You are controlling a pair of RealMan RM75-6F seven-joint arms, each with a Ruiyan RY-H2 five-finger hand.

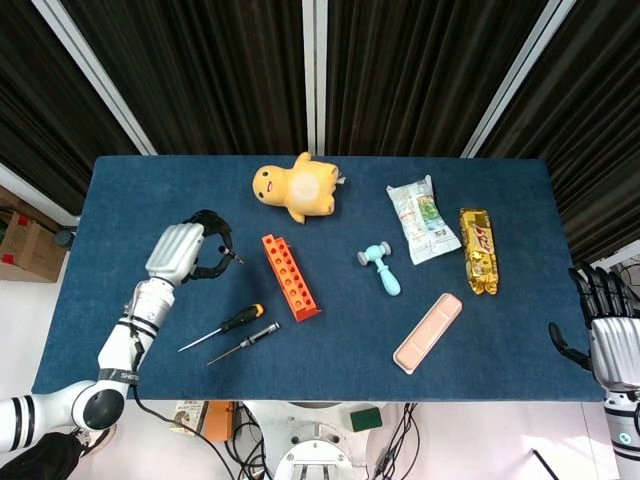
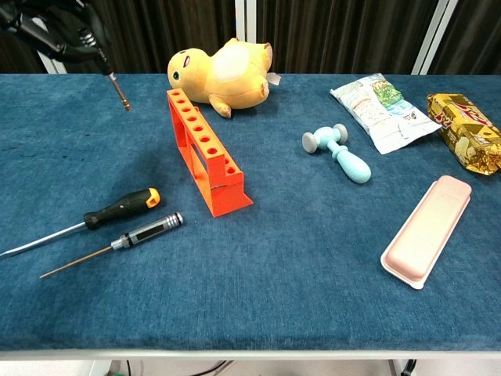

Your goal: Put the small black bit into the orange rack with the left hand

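Note:
My left hand [image 1: 188, 250] hovers above the table, left of the orange rack [image 1: 290, 276], and pinches the small black bit [image 2: 117, 88] between its fingertips. In the chest view the hand [image 2: 59, 27] sits at the top left corner and the bit hangs slanted down from it, well above the cloth and left of the rack [image 2: 205, 151]. The rack has a row of several round holes along its top. My right hand [image 1: 610, 335] rests off the table's right edge with its fingers apart, holding nothing.
Two screwdrivers, one with a black and orange handle [image 2: 119, 207] and a slim one [image 2: 145, 229], lie in front of the rack. A yellow plush [image 1: 297, 188], a light blue toy hammer [image 1: 381, 266], a pink case [image 1: 428, 332] and two snack bags [image 1: 422, 219] lie further right.

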